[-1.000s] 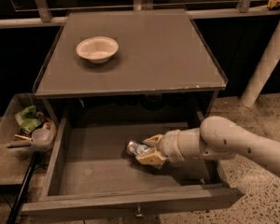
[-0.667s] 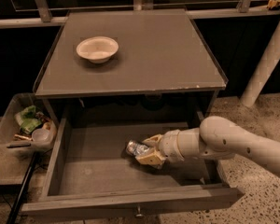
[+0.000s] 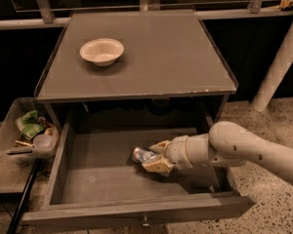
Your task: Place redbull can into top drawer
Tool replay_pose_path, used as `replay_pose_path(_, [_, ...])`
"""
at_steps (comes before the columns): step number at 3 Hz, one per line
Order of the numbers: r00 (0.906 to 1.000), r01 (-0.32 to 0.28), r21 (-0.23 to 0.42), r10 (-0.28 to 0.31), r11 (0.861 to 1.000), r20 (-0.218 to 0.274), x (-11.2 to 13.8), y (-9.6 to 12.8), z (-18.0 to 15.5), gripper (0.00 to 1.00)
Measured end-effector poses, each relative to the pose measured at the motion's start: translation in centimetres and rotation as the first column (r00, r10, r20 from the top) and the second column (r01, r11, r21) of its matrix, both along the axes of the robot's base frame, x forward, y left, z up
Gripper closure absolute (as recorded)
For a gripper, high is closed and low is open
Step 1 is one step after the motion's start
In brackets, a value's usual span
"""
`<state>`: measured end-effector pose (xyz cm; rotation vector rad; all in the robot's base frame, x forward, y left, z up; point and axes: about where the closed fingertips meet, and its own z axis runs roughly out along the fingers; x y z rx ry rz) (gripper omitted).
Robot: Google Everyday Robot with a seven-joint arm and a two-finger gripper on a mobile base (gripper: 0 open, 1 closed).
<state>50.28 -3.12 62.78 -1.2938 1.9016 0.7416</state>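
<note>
The top drawer [image 3: 93,179] is pulled out wide below the cabinet, with a small metal knob [image 3: 145,223] on its front panel. The redbull can [image 3: 142,154], small, silver and shiny, lies on its side low over the drawer's flat bottom, right of centre. My gripper [image 3: 152,157] reaches in from the right, inside the drawer, and is opening around the can, with one tan finger [image 3: 158,146] behind it and one in front.
A cream-white bowl [image 3: 102,50] sits on the cabinet top [image 3: 156,57]. A clear plastic bin [image 3: 19,130] of clutter stands left of the drawer. A white pillar [image 3: 278,62] rises at the right, a railing runs behind, and a black pole [image 3: 22,199] leans at the lower left.
</note>
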Motion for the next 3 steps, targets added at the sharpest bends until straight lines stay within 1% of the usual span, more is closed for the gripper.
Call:
replay_pose_path(2, [1.0000,0.000,0.000,0.000,1.000,0.000,0.00,0.01,0.00,0.13])
replay_pose_path(3, [1.0000,0.000,0.000,0.000,1.000,0.000,0.00,0.01,0.00,0.00])
